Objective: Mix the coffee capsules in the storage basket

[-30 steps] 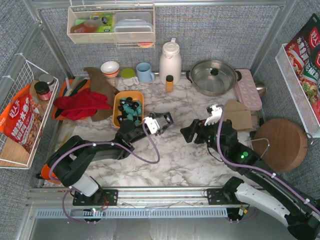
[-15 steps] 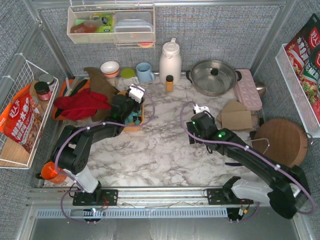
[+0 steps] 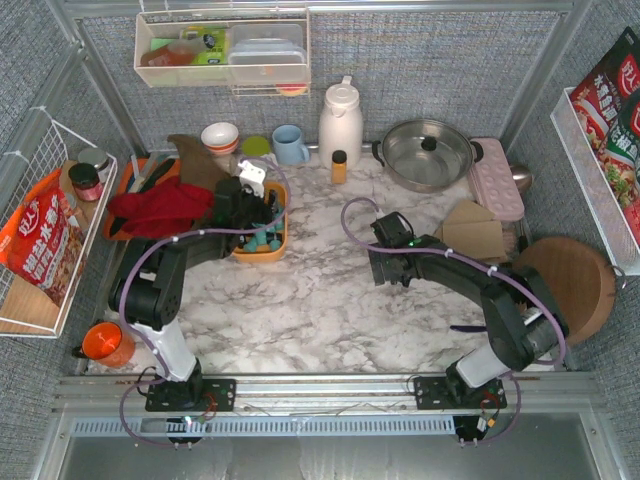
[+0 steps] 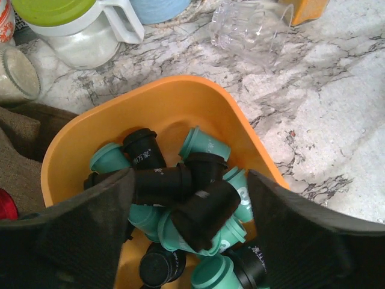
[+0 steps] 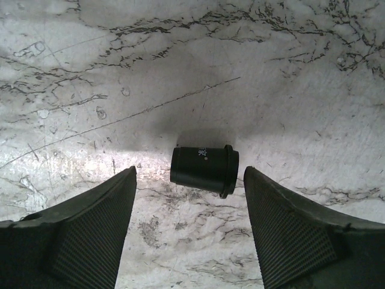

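The orange storage basket [image 4: 174, 108] [image 3: 277, 243] holds a heap of teal and black coffee capsules [image 4: 207, 144]. My left gripper [image 4: 189, 223] [image 3: 252, 198] hangs open right over the heap. Its fingers [image 4: 78, 241] straddle a black capsule [image 4: 204, 214] just let go and dropping onto the heap, touching neither pad. Another black capsule [image 5: 204, 170] lies on its side on the marble. My right gripper [image 5: 189, 174] [image 3: 386, 266] points down at it, open, with a finger on each side and a gap to both. The top view hides that capsule.
Behind the basket stand a green-lidded white jug [image 4: 66, 30] and a fallen clear glass [image 4: 252, 30]. A brown cloth [image 4: 18, 150] lies at its left. Farther off are a white kettle [image 3: 340, 120], steel pot [image 3: 428, 152], cardboard [image 3: 475, 232], round wooden board [image 3: 565, 285] and orange cup [image 3: 103, 342].
My left arm swung from the middle of the table back to the basket and now hovers over it. My right arm folded in, its gripper staying near the table's middle.
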